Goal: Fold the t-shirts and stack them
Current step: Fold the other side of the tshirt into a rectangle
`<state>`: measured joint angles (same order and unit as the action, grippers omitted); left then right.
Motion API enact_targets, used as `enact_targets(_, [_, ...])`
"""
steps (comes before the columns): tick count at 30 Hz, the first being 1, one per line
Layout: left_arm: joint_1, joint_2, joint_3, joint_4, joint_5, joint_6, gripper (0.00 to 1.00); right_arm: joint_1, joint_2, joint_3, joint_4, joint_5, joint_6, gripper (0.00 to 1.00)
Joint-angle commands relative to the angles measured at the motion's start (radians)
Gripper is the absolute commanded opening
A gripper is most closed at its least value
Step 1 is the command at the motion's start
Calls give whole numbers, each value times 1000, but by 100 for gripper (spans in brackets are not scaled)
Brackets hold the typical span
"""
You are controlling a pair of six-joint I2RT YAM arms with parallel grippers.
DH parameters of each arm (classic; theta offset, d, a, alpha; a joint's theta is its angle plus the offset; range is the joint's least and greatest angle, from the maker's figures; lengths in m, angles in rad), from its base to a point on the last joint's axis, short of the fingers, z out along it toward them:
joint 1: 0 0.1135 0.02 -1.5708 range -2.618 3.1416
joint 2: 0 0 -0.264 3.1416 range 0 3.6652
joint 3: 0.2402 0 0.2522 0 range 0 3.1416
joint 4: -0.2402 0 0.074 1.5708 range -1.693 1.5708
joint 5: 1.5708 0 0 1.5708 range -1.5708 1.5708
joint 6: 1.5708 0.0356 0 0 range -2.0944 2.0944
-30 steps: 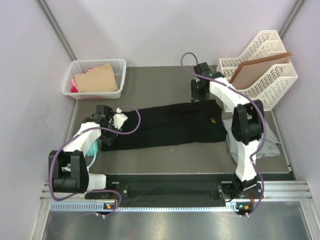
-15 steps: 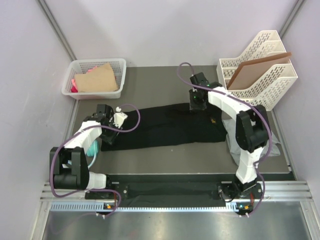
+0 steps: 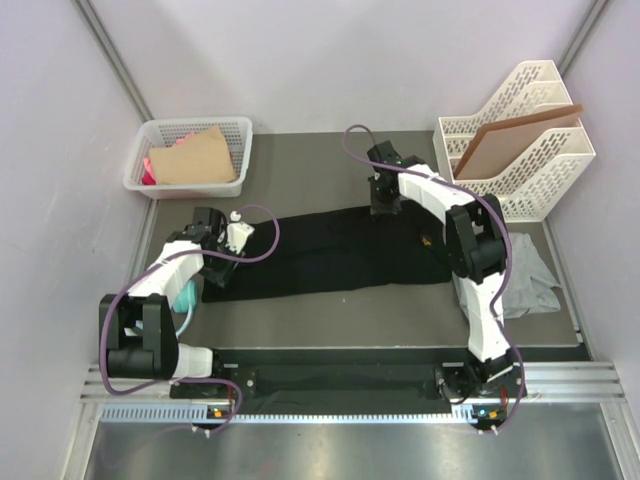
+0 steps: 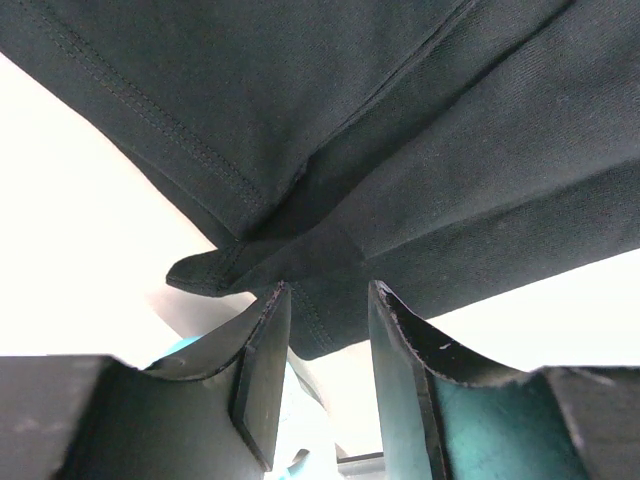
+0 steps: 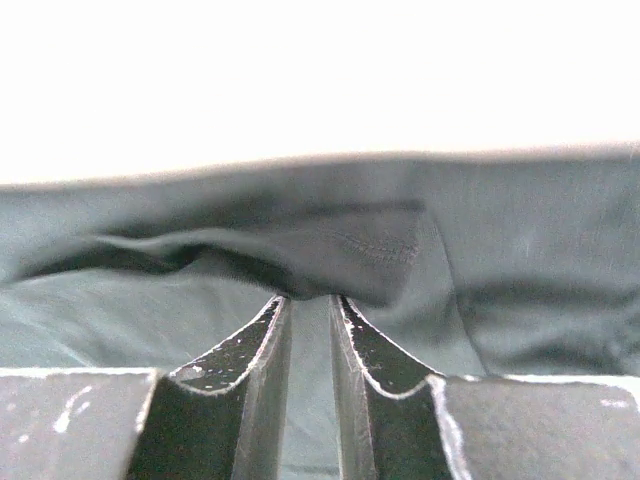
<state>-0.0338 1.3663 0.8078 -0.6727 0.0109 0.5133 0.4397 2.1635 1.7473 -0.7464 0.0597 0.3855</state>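
Observation:
The black t-shirt (image 3: pixel 330 250) lies folded into a long strip across the middle of the table. My left gripper (image 3: pixel 213 250) is at its left end. In the left wrist view the left gripper (image 4: pixel 325 290) is part open over the corner of the black t-shirt (image 4: pixel 400 120), with nothing gripped. My right gripper (image 3: pixel 383 203) is at the strip's far edge. In the right wrist view the right gripper (image 5: pixel 310 298) has its jaws nearly together on a raised ridge of the black t-shirt (image 5: pixel 300 240). The light grey t-shirt (image 3: pixel 530 282) lies crumpled at the right, partly behind the right arm.
A white basket (image 3: pixel 190 123) with a brown card and something pink stands at the back left. A white file rack (image 3: pixel 545 175) holding a brown board (image 3: pixel 510 135) stands at the back right. A teal object (image 3: pixel 185 297) lies by the left arm.
My right gripper has moved left and slightly nearer along the shirt's far edge. The left gripper and the shirt's left end have stayed still.

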Motion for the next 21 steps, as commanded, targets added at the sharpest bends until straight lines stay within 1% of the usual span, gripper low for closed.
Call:
enact_targets(1, [5, -30, 4, 41, 3, 4, 43, -12, 51, 130, -16, 20, -22, 22])
enact_targets(7, [5, -42, -9, 42, -3, 22, 43, -27, 145, 254, -68, 17, -30, 22])
enact_targets(9, [5, -45, -16, 47, -23, 25, 42, -30, 150, 279, -80, 25, -28, 22])
enact_targets(10, [5, -45, -16, 47, -34, 25, 42, -30, 138, 281, -83, 29, -28, 24])
enact_targets(12, [5, -47, -10, 50, -32, 22, 43, -29, 115, 270, -90, 66, -25, 36])
enact_targets(13, [5, -46, -3, 48, -28, 21, 43, -30, 75, 261, -93, 81, -27, 43])
enact_targets(14, [5, -44, 5, 47, -22, 16, 43, -29, 49, 232, -93, 113, -25, 54])
enact_targets(15, [5, -35, 17, 44, -17, 14, 43, -30, 17, 213, -94, 132, -20, 59])
enact_targets(16, [5, -27, 46, 41, -15, 10, 43, -30, -54, 164, -94, 150, -16, 62])
enact_targets(17, [5, -19, 63, 33, 21, 7, 43, -30, -94, 137, -90, 179, -11, 66])
enact_targets(18, [5, 0, 100, 24, 35, -1, 43, -32, -134, 108, -87, 190, -1, 67])
enact_targets(19, [5, 13, 119, 16, 44, -7, 43, -32, -216, 77, -81, 201, 7, 67])
enact_targets(20, [3, 23, 137, 12, 50, -13, 43, -32, -258, 8, -71, 198, 15, 67])
enact_targets(21, [3, 40, 168, 9, 60, -24, 43, -35, -298, -26, -62, 190, 32, 67])
